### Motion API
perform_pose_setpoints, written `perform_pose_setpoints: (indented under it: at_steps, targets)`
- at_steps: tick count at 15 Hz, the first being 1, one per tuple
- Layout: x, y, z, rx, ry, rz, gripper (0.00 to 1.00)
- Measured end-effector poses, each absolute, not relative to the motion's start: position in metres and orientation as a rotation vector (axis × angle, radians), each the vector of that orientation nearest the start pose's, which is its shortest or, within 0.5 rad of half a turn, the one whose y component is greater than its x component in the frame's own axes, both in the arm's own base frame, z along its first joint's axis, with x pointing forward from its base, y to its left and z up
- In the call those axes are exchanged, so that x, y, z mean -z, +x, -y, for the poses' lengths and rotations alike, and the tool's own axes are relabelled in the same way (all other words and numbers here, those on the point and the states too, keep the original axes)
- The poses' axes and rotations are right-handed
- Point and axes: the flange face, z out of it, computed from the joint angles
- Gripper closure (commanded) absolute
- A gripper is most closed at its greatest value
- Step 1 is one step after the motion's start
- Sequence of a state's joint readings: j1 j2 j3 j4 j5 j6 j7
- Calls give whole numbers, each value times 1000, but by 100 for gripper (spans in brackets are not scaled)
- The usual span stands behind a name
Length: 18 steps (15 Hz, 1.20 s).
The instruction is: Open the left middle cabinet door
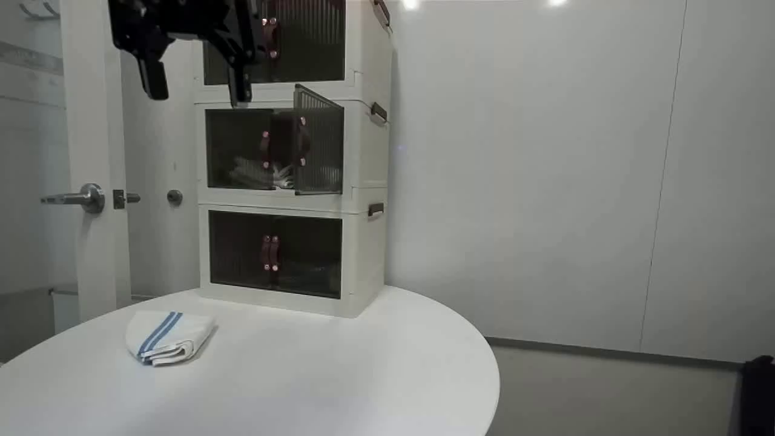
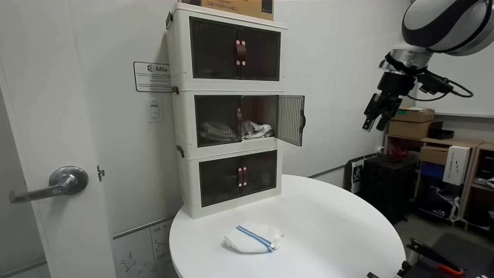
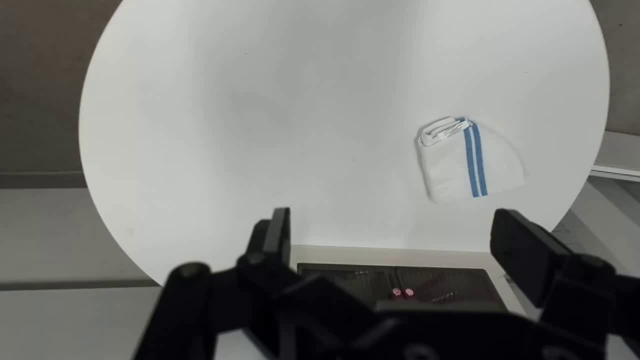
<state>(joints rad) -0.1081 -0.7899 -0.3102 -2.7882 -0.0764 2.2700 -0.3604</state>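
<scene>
Hovering well apart from the cabinet stack [image 2: 231, 85], jaws parted and empty, the gripper [image 2: 374, 126] seemingly has the whole opening ahead: the left middle door [image 2: 218, 115], halfway up the stack's front, looks shut.

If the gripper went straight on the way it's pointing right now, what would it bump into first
Probably the white tabletop: the open gripper points down toward it. The folded towel lies near that line, though, and the exact depth is unclear.

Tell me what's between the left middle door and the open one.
An opening beside the left middle door, with pale cloth inside, shows in both exterior views.
</scene>
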Motion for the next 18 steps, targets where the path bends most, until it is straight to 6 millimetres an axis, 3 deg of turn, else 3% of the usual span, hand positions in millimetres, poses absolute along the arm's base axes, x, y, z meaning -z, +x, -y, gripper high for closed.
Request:
perform_pose_setpoints:
  at_steps: [5,11,14,18]
  targets:
    - [-430,307,130,403,-3048,71,0]
    - [-447,319,124,450,-3031,67,0]
    - [-465,336,104,477,-3014,-18,0]
    - [-499,366,55,530,-3049,-142,0]
